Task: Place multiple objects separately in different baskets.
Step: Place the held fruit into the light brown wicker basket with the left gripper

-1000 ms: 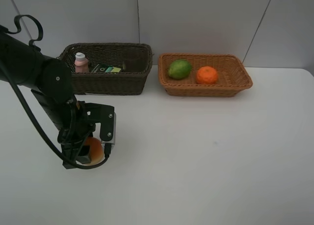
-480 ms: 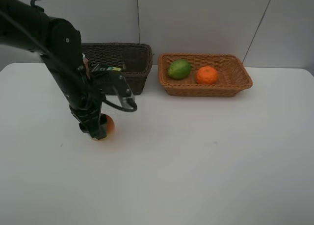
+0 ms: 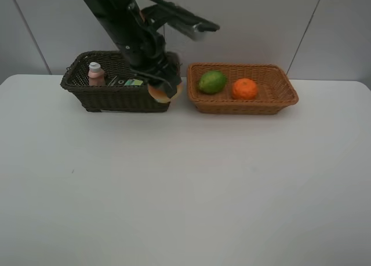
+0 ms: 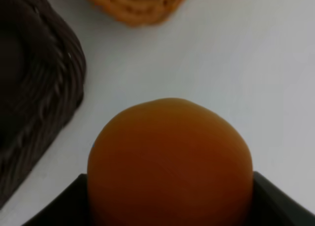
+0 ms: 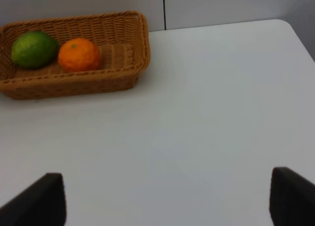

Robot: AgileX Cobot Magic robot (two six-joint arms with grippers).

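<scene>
Two wicker baskets stand side by side at the back of the white desk (image 3: 185, 179). Left tool (image 3: 164, 87) grips the red-orange round fruit (image 3: 164, 91), held in the air over the gap between the dark brown basket (image 3: 104, 97) and the light tan basket (image 3: 249, 106). Lime (image 3: 212, 81) and tangerine (image 3: 244, 88) lie in the tan one; pink bottle (image 3: 95, 74) and green-labelled packet (image 3: 127, 81) sit in the dark one. Right tool (image 5: 165, 206) stands open over bare desk, holding nothing.
</scene>
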